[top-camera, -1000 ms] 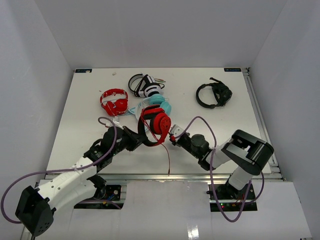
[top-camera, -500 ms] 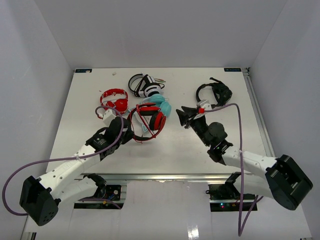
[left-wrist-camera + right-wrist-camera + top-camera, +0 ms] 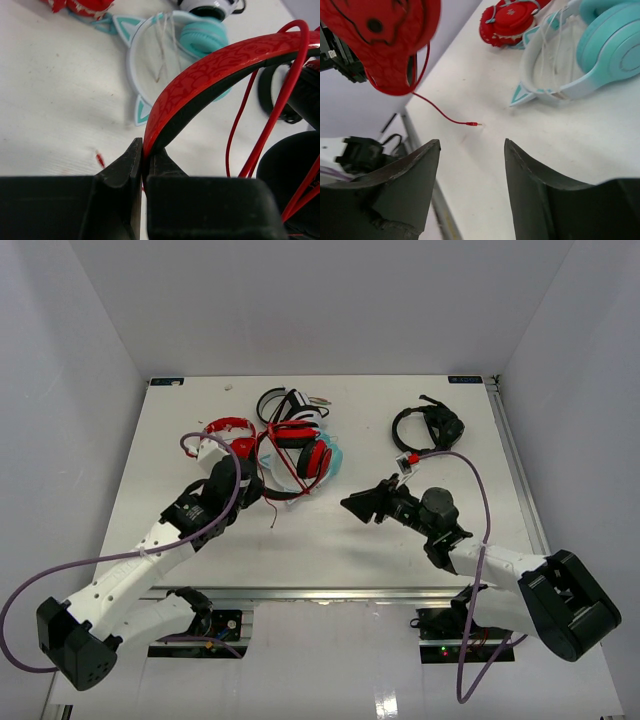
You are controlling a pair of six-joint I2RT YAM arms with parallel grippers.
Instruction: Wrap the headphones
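While left fingers (image 3: 118,176) pinch the headphones (image 3: 302,456) by their headband (image 3: 215,56), right fingers (image 3: 395,190) spread, well apart

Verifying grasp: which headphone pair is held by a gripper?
The large red-and-black headphones: the left gripper is shut on their headband. The small red pair, teal pair and black headset lie ungripped.

The headphones (image 3: 225,60) are being shown with a finely patterned, faintly glossy red band over smooth black. The cable (image 3: 239,120) is being seen as smooth and shiny. The table (image 3: 55,110) is being shown matt and faintly grainy, the teal headphones (image 3: 615,45) in smooth plastic, the right gripper (image 3: 472,142) in matt, rough-edged black.
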